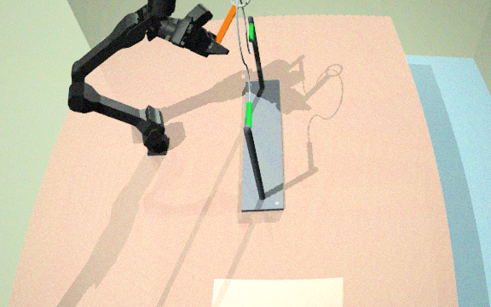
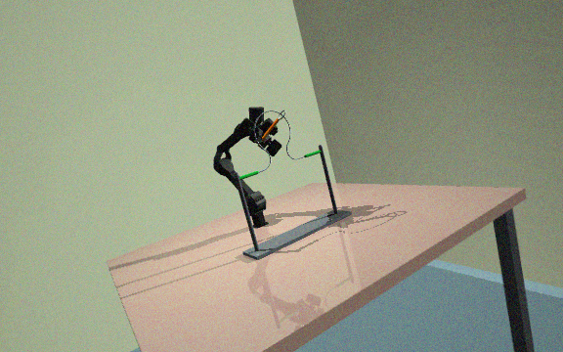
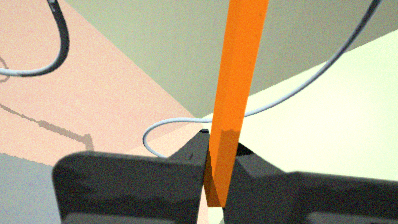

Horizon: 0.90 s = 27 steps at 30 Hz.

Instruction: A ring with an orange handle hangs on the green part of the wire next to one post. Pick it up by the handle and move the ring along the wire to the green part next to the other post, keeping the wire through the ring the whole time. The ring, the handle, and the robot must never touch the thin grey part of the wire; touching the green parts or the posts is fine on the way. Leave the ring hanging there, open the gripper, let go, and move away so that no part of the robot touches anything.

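My gripper (image 1: 220, 46) (image 2: 264, 139) (image 3: 218, 167) is shut on the orange handle (image 1: 227, 23) (image 2: 271, 128) (image 3: 237, 65) near its lower end. The handle slants up to the ring, which is cut off by the top edge in the top view and outside the wrist view. In the exterior view the small ring (image 2: 282, 114) is at the upper right of the wire arch and appears to be around the wire; clearance cannot be told. The near green part (image 1: 249, 114) (image 2: 249, 174) and far green part (image 1: 251, 32) (image 2: 313, 154) carry no ring.
The grey wire (image 3: 300, 93) loops high between the near post (image 1: 256, 164) (image 2: 248, 215) and far post (image 1: 257, 57) (image 2: 327, 181). It passes behind the handle in the wrist view. Both posts stand on a grey base (image 1: 271, 149) (image 2: 291, 237). The arm is on the left in the top view.
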Tool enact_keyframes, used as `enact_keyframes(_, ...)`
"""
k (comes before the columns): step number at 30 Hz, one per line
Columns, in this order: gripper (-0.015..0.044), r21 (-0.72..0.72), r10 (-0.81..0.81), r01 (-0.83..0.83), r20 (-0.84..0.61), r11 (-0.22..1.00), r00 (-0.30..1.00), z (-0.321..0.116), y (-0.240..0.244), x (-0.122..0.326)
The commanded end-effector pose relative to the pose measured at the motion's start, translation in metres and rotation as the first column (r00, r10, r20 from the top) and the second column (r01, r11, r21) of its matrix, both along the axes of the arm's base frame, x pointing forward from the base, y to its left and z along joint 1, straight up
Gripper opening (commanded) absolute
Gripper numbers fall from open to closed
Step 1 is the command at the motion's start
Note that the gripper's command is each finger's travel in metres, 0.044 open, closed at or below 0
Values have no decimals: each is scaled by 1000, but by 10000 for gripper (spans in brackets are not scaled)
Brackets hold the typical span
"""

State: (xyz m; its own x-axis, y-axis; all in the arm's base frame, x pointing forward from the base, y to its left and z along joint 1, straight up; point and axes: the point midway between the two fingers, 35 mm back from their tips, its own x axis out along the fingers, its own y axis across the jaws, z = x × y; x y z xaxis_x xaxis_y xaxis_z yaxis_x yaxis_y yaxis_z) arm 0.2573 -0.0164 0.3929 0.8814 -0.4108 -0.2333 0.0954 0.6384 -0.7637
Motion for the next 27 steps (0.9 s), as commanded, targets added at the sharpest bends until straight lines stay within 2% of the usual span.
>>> enact_keyframes(1,-150,-47,-3,3,2,999,1000,1,-2,-1)
enact_keyframes(27,-150,-369,-4,10,16,930,1000,10,-7,0)
